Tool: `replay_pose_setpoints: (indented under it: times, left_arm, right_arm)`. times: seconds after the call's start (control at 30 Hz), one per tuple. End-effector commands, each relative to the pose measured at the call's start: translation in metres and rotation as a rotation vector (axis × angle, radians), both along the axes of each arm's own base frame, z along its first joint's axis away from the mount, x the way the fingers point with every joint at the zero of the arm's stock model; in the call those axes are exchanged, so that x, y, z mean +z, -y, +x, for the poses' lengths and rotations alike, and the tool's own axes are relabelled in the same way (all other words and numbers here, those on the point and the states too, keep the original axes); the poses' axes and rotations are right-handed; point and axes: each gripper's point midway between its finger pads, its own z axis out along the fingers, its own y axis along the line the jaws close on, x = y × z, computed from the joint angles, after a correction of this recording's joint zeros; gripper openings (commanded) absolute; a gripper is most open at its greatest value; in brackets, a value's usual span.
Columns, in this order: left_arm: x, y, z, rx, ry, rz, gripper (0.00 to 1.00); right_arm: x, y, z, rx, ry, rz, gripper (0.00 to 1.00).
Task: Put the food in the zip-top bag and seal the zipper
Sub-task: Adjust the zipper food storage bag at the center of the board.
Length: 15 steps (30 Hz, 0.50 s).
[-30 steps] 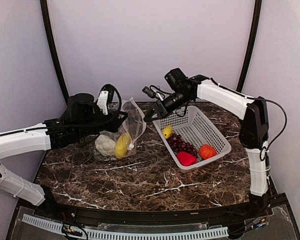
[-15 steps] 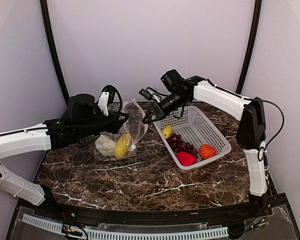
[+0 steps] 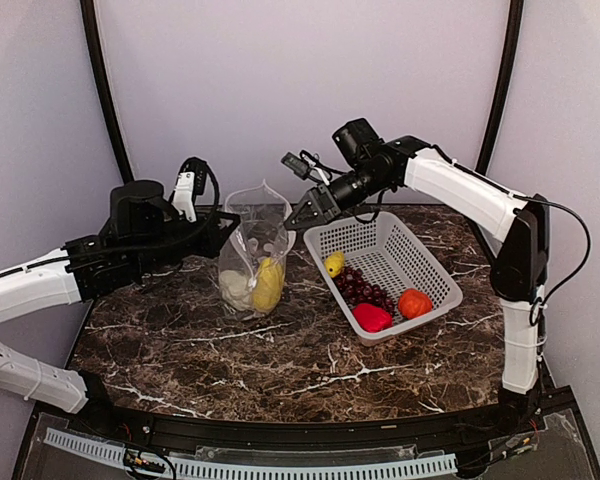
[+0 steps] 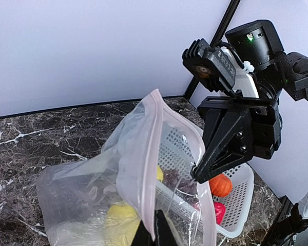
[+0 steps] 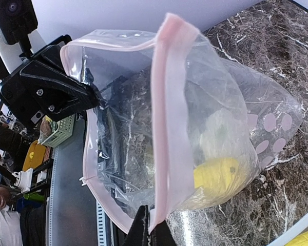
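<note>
top: high, rear, looks down on table (image 3: 280, 365) | wrists: close, opposite sides | shared: zip-top bag (image 3: 255, 245)

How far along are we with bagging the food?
Done: the cauliflower and one yellow piece sit inside the zip-top bag. In hand: the left pincer and right pincer each pinch the zipper, holding the mouth open. Left: the second yellow piece, grapes, red pepper and tomato lie in the basket; the zipper is unsealed.

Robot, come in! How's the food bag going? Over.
Status: left gripper, right gripper shut on zip-top bag rim, mouth open. Inside: cauliflower, yellow piece. In basket: grapes, pepper, tomato, second yellow. Nothing blocking.
</note>
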Motion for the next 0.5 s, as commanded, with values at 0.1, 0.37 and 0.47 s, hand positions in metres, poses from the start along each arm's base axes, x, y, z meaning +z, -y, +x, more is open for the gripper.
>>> replay_pose_setpoints:
  times: [0.1, 0.37, 0.47]
  left_arm:
    - [-0.014, 0.018, 0.01, -0.037, -0.041, 0.058, 0.01]
    - [-0.018, 0.028, 0.013, -0.065, -0.053, 0.077, 0.01]
    - [-0.015, 0.03, 0.015, -0.066, -0.032, 0.062, 0.01]
  right_arm:
    - [0.024, 0.01, -0.015, 0.053, 0.095, 0.037, 0.3]
    - [0.053, 0.07, 0.021, -0.083, 0.539, -0.086, 0.95]
    - [0.049, 0.103, 0.047, -0.167, 0.557, -0.108, 0.99]
